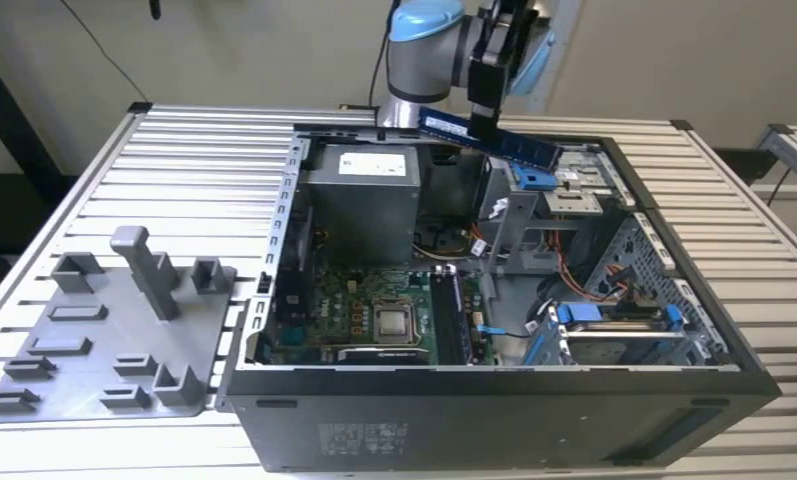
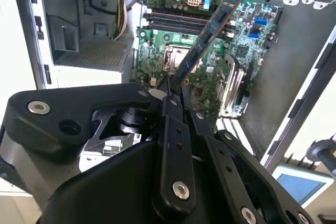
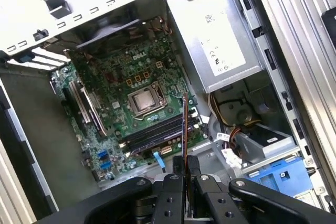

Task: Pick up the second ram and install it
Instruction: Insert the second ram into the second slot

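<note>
The second ram (image 1: 521,146) is a thin dark blue-green card strip. It hangs tilted above the back of the open computer case (image 1: 505,400), and my gripper (image 1: 482,128) is shut near the middle of it. In the second wrist view the second ram (image 2: 207,38) sticks out from my gripper (image 2: 176,85) over the green motherboard (image 2: 247,51). The first wrist view shows the second ram (image 3: 185,124) edge-on, rising from my gripper (image 3: 186,167) above the long dark memory slots (image 3: 155,134) beside the silver CPU chip (image 3: 144,99).
Inside the case a grey power supply (image 1: 365,195) stands at the back, and blue drive brackets (image 1: 612,315) sit toward the exterior view's right. A grey fixture tray (image 1: 105,330) with upright holders lies on the slatted table (image 1: 198,150) at the exterior view's left.
</note>
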